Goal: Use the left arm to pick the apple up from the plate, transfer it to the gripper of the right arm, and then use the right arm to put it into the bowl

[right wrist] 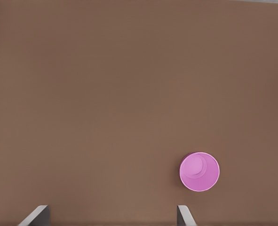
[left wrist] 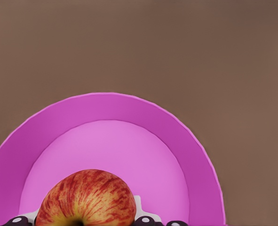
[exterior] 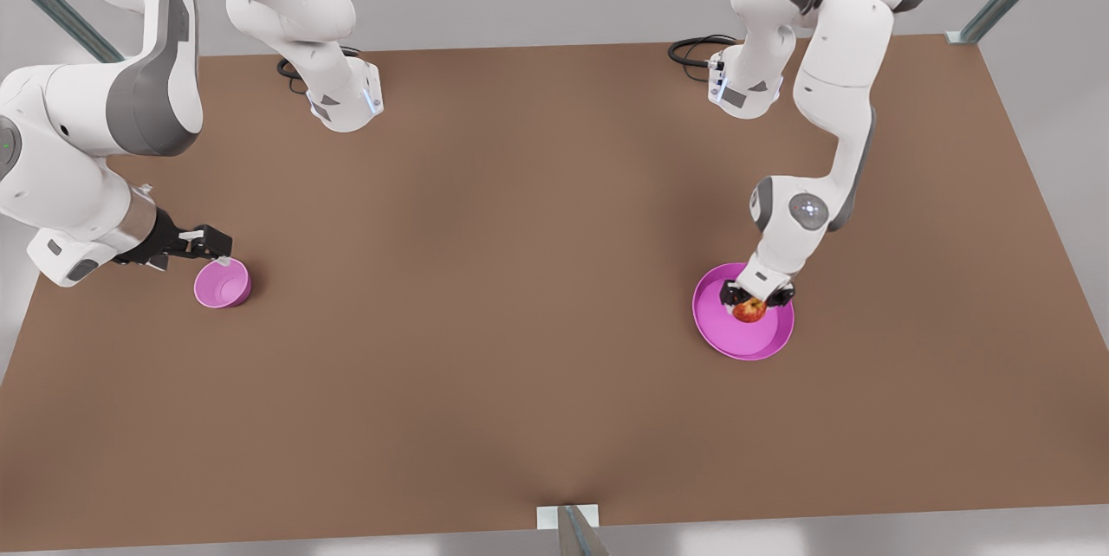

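On the front view's left, the right arm (exterior: pixel 95 132) is waiting with its claw (exterior: pixel 215 251) hanging just above the far-left rim of the small pink bowl (exterior: pixel 223 283), which is sitting empty on the brown tabletop (exterior: pixel 520 279); in the right wrist view its two pale fingertips (right wrist: pixel 185 215) are standing well apart, so this claw is spread and carrying nothing, with the bowl (right wrist: pixel 199 171) lying below and off to one side of it. Moving across the bare middle of the tabletop to the front view's right, the left arm (exterior: pixel 832 106) is reaching steeply down into the wide pink plate (exterior: pixel 767 344), and its claw (exterior: pixel 755 303) is sitting low around the red-and-yellow apple (exterior: pixel 749 309). In the left wrist view the apple (left wrist: pixel 86 197) is resting on the plate's (left wrist: pixel 106 108) floor between the white pads (left wrist: pixel 141 207), which are flanking it closely; whether they are already pressing on the fruit I cannot tell, so the grasp looks in progress rather than done. The step in hand is therefore the pick from the plate. The next move is calling for a firm squeeze on the round, likely slippery fruit, then a straight lift clear of the low rim before carrying it leftward toward the middle for the handover. Nothing is standing in the way across the tabletop; the black cables (exterior: pixel 693 49) are lying far back by the arm bases, and the two arms are well apart, so both will be needing to travel inward to meet.
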Controlling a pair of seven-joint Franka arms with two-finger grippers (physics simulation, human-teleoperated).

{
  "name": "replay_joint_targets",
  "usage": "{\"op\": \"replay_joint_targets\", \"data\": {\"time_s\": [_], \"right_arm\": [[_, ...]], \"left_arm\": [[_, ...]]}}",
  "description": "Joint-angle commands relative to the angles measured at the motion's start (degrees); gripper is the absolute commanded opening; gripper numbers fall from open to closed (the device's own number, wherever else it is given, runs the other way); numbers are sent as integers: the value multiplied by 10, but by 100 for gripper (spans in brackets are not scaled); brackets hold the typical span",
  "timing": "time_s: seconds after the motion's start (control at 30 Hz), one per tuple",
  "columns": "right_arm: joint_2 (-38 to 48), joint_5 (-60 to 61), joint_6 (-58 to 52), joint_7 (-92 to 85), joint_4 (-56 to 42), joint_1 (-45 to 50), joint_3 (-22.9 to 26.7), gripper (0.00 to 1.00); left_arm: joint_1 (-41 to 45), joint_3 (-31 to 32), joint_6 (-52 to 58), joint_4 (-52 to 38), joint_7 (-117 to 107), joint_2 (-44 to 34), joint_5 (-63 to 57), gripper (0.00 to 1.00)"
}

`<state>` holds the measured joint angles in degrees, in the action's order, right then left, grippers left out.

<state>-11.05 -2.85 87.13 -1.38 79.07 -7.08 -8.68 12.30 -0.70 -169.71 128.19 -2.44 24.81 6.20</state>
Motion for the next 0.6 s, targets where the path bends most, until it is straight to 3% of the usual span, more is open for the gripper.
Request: {"op": "replay_joint_targets", "data": {"time_s": [0.0,0.07,0.13,0.27,0.37,0.47,0.57], "right_arm": [[1,0,0,-1,-1,0,0,100],[1,0,0,0,0,0,0,100],[1,0,0,1,-1,0,0,100],[1,2,0,3,0,1,0,100],[2,55,-1,12,0,1,0,100],[-29,215,1,23,6,-5,0,100],[-101,419,22,14,4,-14,-1,100]], "left_arm": [[1,14,26,-1,-8,-28,1,71],[-2,75,98,-41,-41,-58,40,71],[-3,165,109,-101,-41,-67,167,71],[-3,297,109,-250,9,3,282,70],[-11,329,148,-276,334,9,494,70],[-10,335,191,-281,736,14,732,70],[-10,348,271,-392,948,119,789,70]]}}
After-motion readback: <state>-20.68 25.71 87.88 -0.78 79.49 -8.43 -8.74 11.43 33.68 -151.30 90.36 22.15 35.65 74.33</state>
